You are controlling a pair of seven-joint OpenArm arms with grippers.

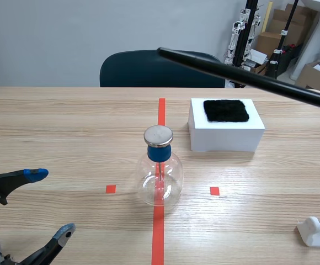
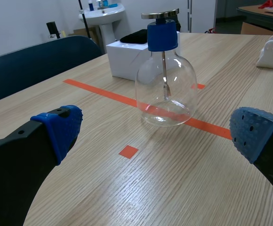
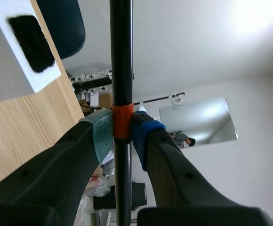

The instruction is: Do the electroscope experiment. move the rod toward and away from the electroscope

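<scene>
Now grips the black rod (image 1: 243,75) in the right hand (image 3: 122,134), tight at its orange band (image 3: 122,120), high over the counter (image 1: 55,127), not touching the electroscope (image 1: 159,176) on the red line (image 1: 158,234). Holds the left hand (image 1: 51,203) wide open, low, near the electroscope. Farther back, white box (image 1: 226,139) with black cloth (image 1: 226,110) on top.

So the left arm sits low at the near left of the scene view, and its left gripper (image 1: 51,203) is wide open with nothing in it. Its blue pads (image 2: 63,125) are well apart, one finger lying further forward than the other. The right gripper (image 3: 122,134) is roughly level, pointing sideways, and it's clamped on the rod (image 3: 121,56). There's a grey-green pad on one side and a blue one on the other, pinching right at the rod's orange band.
</scene>
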